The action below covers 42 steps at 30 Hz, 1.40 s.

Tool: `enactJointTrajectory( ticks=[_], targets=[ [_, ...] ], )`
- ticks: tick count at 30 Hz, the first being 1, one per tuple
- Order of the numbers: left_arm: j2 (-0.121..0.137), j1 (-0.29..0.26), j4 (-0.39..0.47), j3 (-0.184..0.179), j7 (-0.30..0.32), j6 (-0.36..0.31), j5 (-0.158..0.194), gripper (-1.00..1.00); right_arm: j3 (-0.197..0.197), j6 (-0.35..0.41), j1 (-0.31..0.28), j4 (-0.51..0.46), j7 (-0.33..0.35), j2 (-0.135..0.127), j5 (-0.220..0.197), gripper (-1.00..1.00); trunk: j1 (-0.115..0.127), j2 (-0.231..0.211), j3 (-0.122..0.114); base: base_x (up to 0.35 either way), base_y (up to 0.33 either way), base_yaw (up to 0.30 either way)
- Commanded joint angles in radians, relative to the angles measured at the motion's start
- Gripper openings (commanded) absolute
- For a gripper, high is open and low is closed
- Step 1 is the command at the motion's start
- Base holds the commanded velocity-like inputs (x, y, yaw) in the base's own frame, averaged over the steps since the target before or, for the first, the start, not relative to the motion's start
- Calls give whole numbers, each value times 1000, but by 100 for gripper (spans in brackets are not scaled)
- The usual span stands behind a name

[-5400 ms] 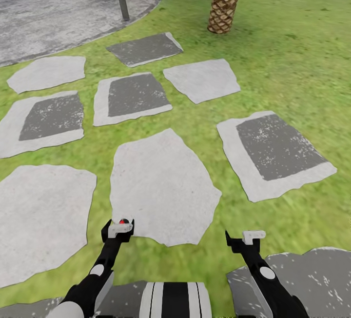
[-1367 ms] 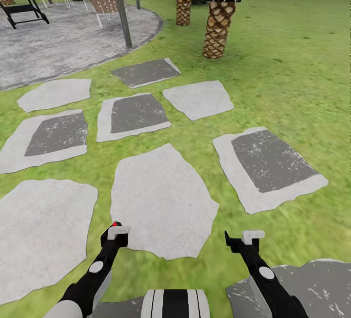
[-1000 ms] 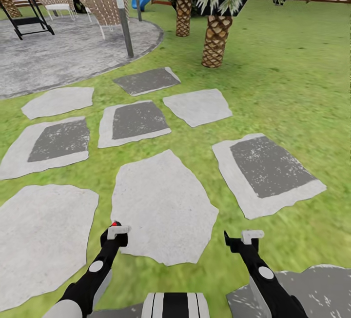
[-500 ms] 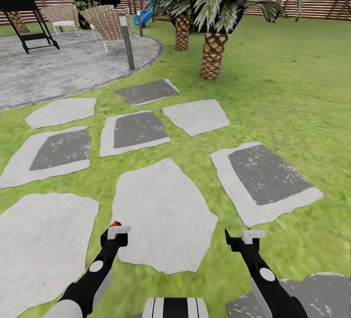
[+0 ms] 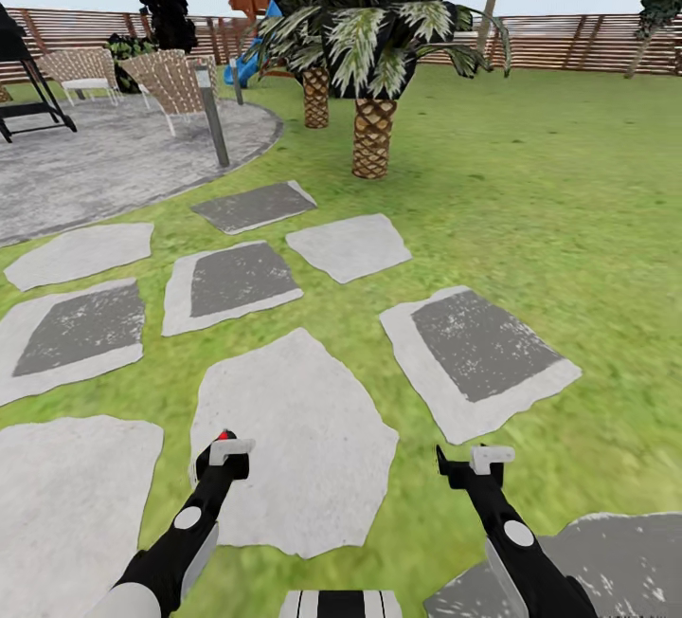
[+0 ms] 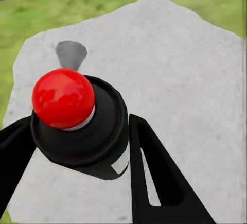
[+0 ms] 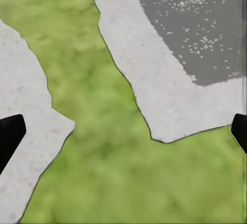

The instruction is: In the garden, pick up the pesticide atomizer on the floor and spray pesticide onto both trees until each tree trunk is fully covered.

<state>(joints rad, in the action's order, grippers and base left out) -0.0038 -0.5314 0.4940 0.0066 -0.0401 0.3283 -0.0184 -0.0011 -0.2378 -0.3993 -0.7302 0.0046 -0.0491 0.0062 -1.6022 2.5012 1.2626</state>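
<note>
Garden count
Two palms (image 5: 373, 136), two chairs (image 5: 170, 80), two lamp posts (image 5: 212, 116), two grippers (image 5: 230, 451), one red-capped bottle (image 6: 77, 121).

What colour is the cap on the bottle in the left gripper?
Red, on the black bottle; clearest in the left wrist view.

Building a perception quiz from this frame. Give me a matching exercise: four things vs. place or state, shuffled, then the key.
Things:
1. left gripper
2. right gripper
3. lamp posts
4. wicker chairs

Places or states:
A. at the paved circle's edge
B. open, nothing between the fingers
C. on the paved circle, near the fence
D. shut on a black bottle with a red cap

Pairs: 1-D, 2-B, 3-A, 4-C
</note>
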Motion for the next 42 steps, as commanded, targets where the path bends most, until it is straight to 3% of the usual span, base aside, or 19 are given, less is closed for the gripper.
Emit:
enactJointTrajectory(
  ticks=[1,5,18,23,29,36,42],
  targets=[
    [0,0,0,0,0,0,0,-100,0,0,0,0,0,0,0,100,0,0,-5,0,0,-266],
    [1,0,0,0,0,0,0,-100,0,0,0,0,0,0,0,100,2,-1,-24,0,0,-267],
    [-1,0,0,0,0,0,0,-100,0,0,0,0,1,0,-1,100,52,-92,-76,0,0,-267],
    [-1,4,6,-1,0,2,-1,-100,0,0,0,0,1,0,-1,100,52,-92,-80,0,0,-267],
    [-4,10,99,-2,0,0,-4,-100,0,0,0,0,1,0,-1,100,52,-92,-86,0,0,-267],
    [-2,11,105,1,0,-2,-7,-100,0,0,-1,1,1,0,0,100,52,-92,-91,0,-161,-271],
    [3,5,98,84,-4,-100,2,-100,0,0,0,0,1,0,-1,100,52,-92,-95,0,-270,-279]
  ],
)
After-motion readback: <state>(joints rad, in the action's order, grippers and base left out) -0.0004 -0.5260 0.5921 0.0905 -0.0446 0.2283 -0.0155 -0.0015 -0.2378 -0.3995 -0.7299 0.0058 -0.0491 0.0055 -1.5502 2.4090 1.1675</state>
